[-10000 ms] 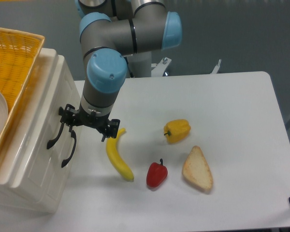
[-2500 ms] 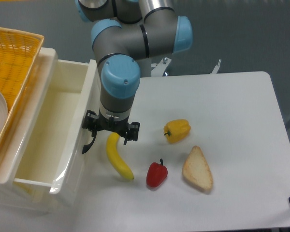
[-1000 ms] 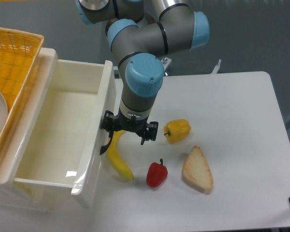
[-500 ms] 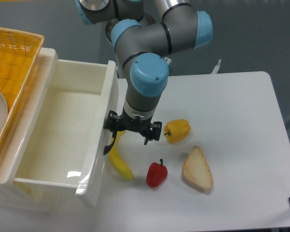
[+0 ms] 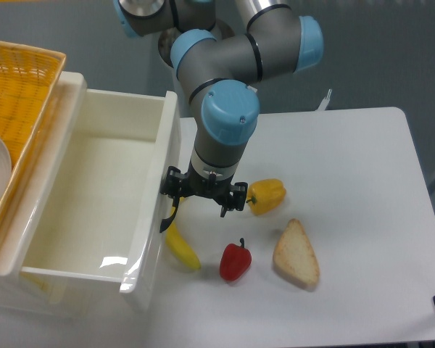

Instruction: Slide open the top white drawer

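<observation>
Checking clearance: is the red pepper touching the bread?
No. The red pepper and the bread lie apart, with bare table showing between them.

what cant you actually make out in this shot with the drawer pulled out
- Banana: upper part behind the top white drawer front and the gripper.
- Lower drawer: covered by the open one.
- Yellow wicker basket: cut off by the left edge.
</observation>
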`<action>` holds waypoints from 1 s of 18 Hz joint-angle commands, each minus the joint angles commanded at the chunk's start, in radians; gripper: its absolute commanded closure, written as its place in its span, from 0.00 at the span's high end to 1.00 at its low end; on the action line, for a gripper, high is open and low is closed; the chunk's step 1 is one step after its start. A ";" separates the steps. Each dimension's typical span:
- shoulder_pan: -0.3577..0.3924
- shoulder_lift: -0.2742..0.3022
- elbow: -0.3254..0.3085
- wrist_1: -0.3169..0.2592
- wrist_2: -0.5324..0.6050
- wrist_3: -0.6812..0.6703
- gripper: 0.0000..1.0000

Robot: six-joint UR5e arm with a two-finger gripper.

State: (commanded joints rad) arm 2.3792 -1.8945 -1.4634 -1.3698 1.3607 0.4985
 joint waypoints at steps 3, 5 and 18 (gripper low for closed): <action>0.003 0.000 0.000 0.000 -0.005 0.000 1.00; 0.003 0.000 -0.005 0.000 -0.006 0.000 1.00; 0.032 -0.002 -0.011 -0.002 -0.080 -0.002 1.00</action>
State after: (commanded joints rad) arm 2.4114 -1.8960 -1.4742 -1.3714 1.2810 0.4970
